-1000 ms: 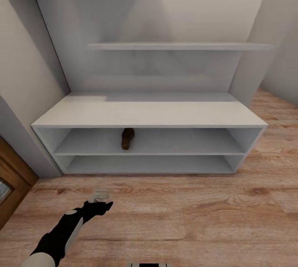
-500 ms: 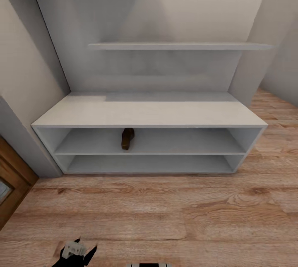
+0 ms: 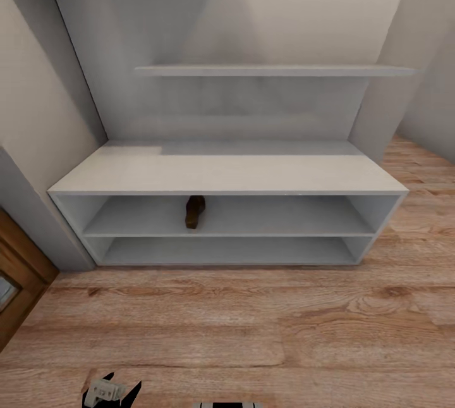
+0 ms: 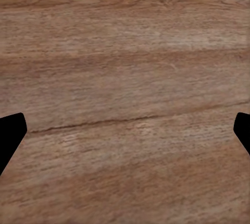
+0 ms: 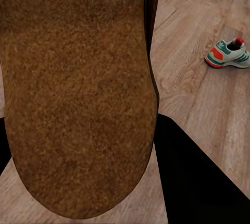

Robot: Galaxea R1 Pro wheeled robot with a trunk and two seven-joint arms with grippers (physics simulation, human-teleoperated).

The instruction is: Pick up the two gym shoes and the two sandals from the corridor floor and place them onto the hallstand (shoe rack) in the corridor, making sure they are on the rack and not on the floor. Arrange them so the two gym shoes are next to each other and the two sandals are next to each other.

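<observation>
One sandal (image 3: 195, 211) already stands on the upper open tier of the light-grey hallstand (image 3: 227, 171), left of centre. I have that rack straight ahead against a pale wall, a long upper shelf (image 3: 272, 70) above it and wood-plank corridor floor (image 3: 265, 326) in front. At my near left, the left gripper (image 4: 125, 130) hangs over bare planks, jaws spread wide with nothing between them. On the right wrist camera, the right gripper's jaws clasp a second sandal (image 5: 78, 88), its tan sole filling my screen; one gym shoe (image 5: 227, 53) lies on the floor beyond.
</observation>
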